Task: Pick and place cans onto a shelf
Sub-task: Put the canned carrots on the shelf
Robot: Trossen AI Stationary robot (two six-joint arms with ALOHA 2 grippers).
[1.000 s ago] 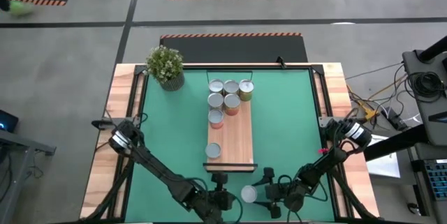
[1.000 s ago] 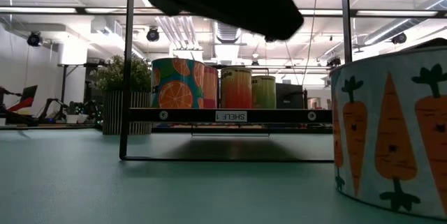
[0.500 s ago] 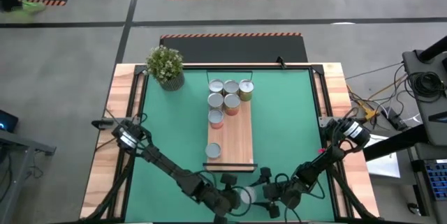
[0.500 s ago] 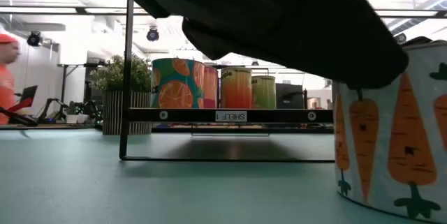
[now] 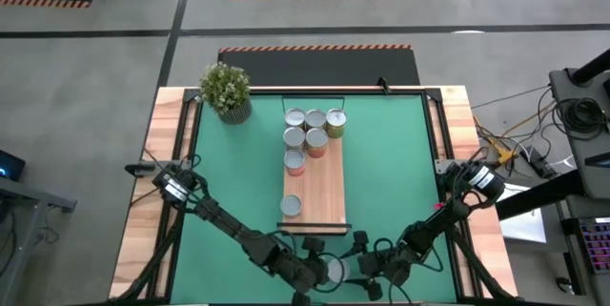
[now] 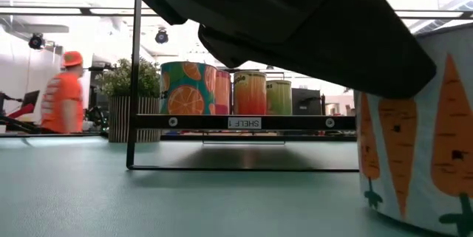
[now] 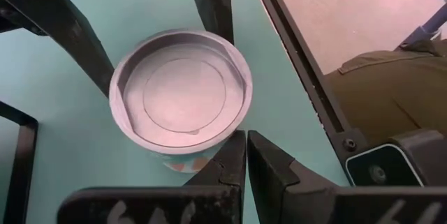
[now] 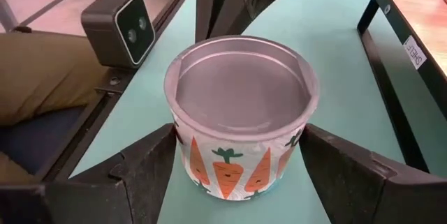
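A carrot-printed can (image 5: 335,268) with a silver top stands on the green mat near the table's front edge. It fills the right of the low view (image 6: 414,126). My right gripper (image 8: 237,137) comes at it from the right, a finger on either side. My left gripper (image 7: 246,147) is shut and reaches in from the left, its tips at the can's wall. The light-wood shelf (image 5: 326,182) lies beyond, with several cans (image 5: 310,130) at its far end and one can (image 5: 292,205) near its front end. My left gripper sets its shut fingertips (image 7: 236,147) against the can's side wall (image 7: 188,160), just under the rim, slanting down from the table's left. My right gripper holds the can between its two fingers (image 8: 150,158), on opposite sides of the wall (image 8: 297,144). The fingers come nearly level from the table's right. The can stands upright with its base on the mat.
A potted plant (image 5: 226,90) stands at the mat's far left corner. The shelf's dark front frame (image 6: 244,122) rises just behind the can. A person in orange (image 6: 65,97) walks in the room beyond. Bare green mat (image 5: 400,173) lies on both sides of the shelf.
My left gripper, shut throughout, has moved toward the table's right edge and a little down, up to the carrot can. The can has shifted slightly toward the near edge. My right gripper has stayed about the can.
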